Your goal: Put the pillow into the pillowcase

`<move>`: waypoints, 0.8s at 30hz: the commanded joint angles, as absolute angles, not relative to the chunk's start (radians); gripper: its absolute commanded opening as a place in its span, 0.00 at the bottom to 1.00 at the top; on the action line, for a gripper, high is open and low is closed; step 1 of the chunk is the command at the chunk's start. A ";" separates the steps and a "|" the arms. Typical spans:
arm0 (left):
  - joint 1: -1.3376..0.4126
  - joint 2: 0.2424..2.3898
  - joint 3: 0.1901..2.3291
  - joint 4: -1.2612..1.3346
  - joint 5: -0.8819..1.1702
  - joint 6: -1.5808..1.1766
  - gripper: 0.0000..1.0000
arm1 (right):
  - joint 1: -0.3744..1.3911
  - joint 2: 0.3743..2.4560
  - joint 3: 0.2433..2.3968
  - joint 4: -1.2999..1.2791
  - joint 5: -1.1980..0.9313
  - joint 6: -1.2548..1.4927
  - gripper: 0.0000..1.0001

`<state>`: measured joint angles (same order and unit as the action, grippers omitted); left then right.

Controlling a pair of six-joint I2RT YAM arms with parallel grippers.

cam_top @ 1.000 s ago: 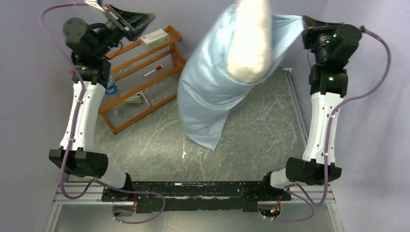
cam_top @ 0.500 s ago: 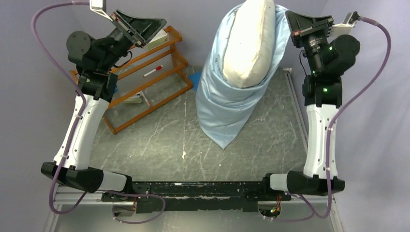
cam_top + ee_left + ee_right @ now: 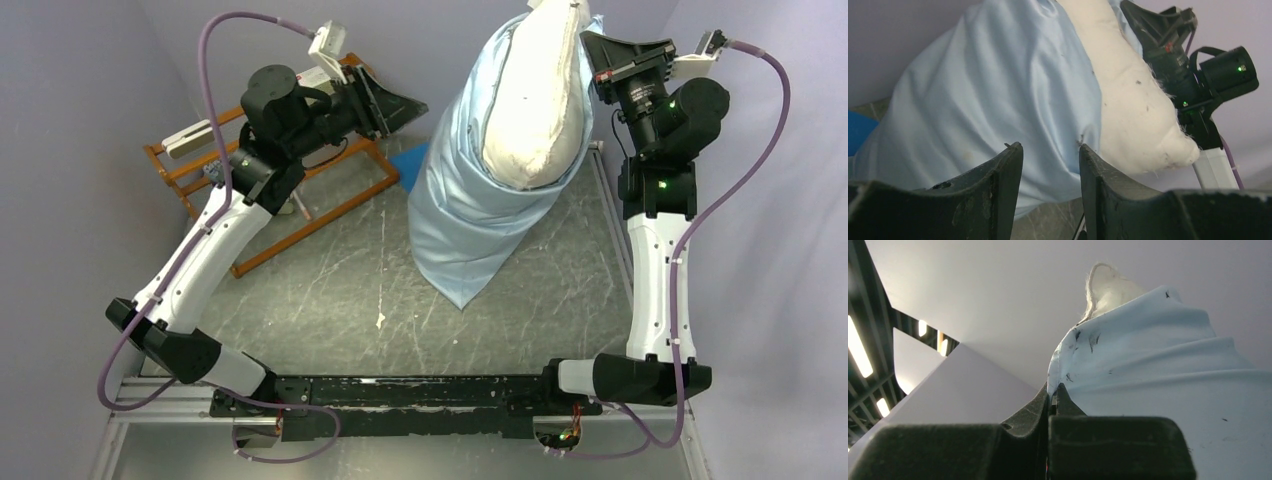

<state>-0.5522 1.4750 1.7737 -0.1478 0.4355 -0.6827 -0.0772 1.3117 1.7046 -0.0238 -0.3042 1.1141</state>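
The pale-blue pillowcase (image 3: 460,215) hangs upright at the back of the table, its lower end resting on the surface. The plump white pillow (image 3: 530,100) sits in its open side, with much of its face showing. My right gripper (image 3: 588,42) is raised at the top right and shut on the pillowcase's upper edge; in the right wrist view the gripper (image 3: 1052,388) pinches the pillowcase (image 3: 1158,370), and a pillow corner (image 3: 1108,290) pokes above it. My left gripper (image 3: 420,104) points at the case from the left. Seen from the left wrist, that gripper (image 3: 1050,146) is open and empty, short of the pillowcase (image 3: 998,90) and pillow (image 3: 1133,115).
An orange wooden rack (image 3: 330,200) holding small items lies at the back left, under the left arm. A bright-blue flat sheet (image 3: 410,162) shows just left of the pillowcase. A metal rail (image 3: 610,220) runs along the table's right edge. Walls stand close behind.
My left arm has swung right, from over the rack towards the pillowcase, and its jaws have opened. The pillow and case have settled more upright. The right gripper keeps its hold.
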 commanded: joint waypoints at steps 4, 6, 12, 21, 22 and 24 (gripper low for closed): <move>-0.708 1.500 1.834 -0.187 0.315 -0.540 0.50 | -0.074 1.292 1.701 0.059 -0.331 1.139 0.00; -0.746 1.500 1.815 -0.172 0.290 -0.544 0.50 | -0.074 1.290 1.699 0.062 -0.331 1.144 0.00; -0.829 1.493 1.769 -0.173 0.171 -0.526 0.51 | -0.068 1.283 1.698 0.078 -0.338 1.163 0.00; -0.852 1.519 1.745 -0.170 0.079 -0.516 0.52 | -0.066 1.258 1.676 0.086 -0.324 1.175 0.00; -0.854 1.524 1.741 -0.162 0.078 -0.518 0.52 | -0.065 1.257 1.673 0.089 -0.324 1.179 0.00; -0.856 1.540 1.735 -0.142 0.085 -0.525 0.52 | -0.065 1.255 1.671 0.091 -0.322 1.181 0.00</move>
